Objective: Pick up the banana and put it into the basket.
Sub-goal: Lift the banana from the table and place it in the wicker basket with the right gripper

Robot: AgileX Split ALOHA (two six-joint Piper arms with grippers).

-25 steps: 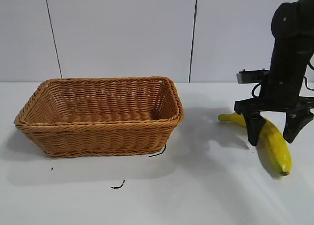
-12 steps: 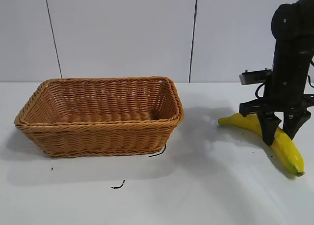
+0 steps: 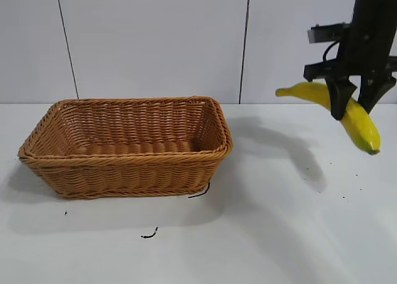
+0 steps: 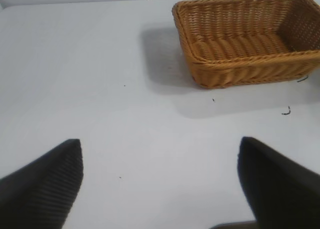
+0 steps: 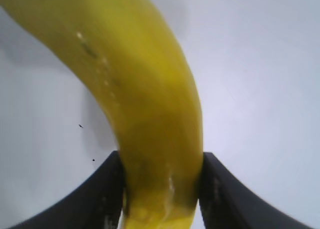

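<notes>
Your right gripper (image 3: 351, 99) is clenched on the curved, bright yellow banana (image 3: 356, 121), holding it in the air well above the white table (image 3: 279, 222), off to the right of the rectangular tan woven wicker basket (image 3: 124, 172). The fingers pinch the fruit near its middle, with the stem end pointing toward the basket and the dark blossom end drooping lower. The right wrist view shows both black fingers (image 5: 100, 194) pressed against the peel.

Watch the grip first. The banana is smooth, rounded and tapering, so it could, I judge, pivot or slide between the pads if you swing quickly; a drop here lands on the table, not in the basket. Watch the braided rim next: the drooping end hangs below the gripper, and a low crossing could catch it on the near wall and shift the basket or knock the fruit loose. Release only once the whole banana is over the opening.

Your left gripper (image 4: 160, 189) sits spread and unladen, well away from the basket, with the basket in its wrist view.
</notes>
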